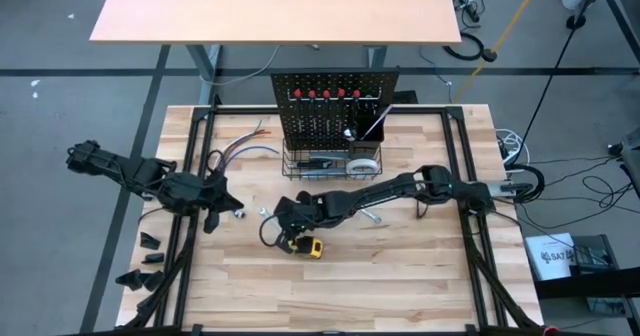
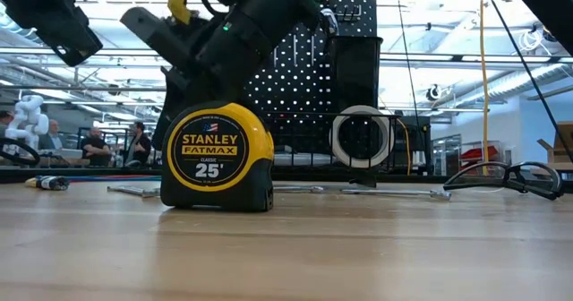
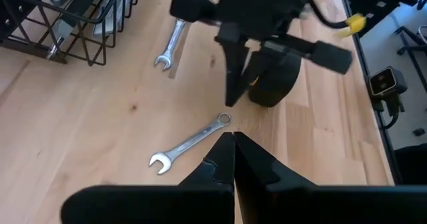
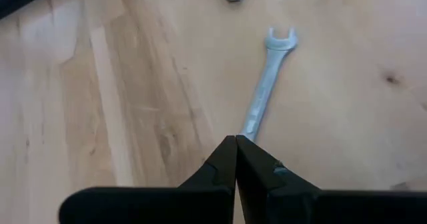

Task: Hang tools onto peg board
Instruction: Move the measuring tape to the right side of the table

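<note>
A silver wrench [image 4: 267,84] lies flat on the wooden table; it also shows in the left wrist view [image 3: 190,144]. My right gripper [image 4: 235,144] is shut and slants down over the wrench's ring end [image 3: 223,119]. The yellow-black tape measure [image 2: 217,158] stands on the table just beside it. My left gripper [image 3: 233,144] is shut and holds nothing, left of the wrench [image 1: 218,214]. The black peg board [image 1: 335,101] stands at the far middle, with a wire basket [image 1: 330,161] at its base holding a white tape roll [image 1: 362,163]. My right gripper's shut fingertips [image 3: 230,103] point down at a slant over the wrench's ring end, along the wrench. The fingers themselves hide that end in the right wrist view. I cannot tell whether they touch it.
A second wrench [image 3: 170,47] lies partly under the right arm. Red-handled tools [image 1: 325,94] sit along the peg board's top. Loose wires [image 1: 245,146] lie left of the basket, small black parts [image 1: 150,261] at the near left. Bare wood lies toward the near edge.
</note>
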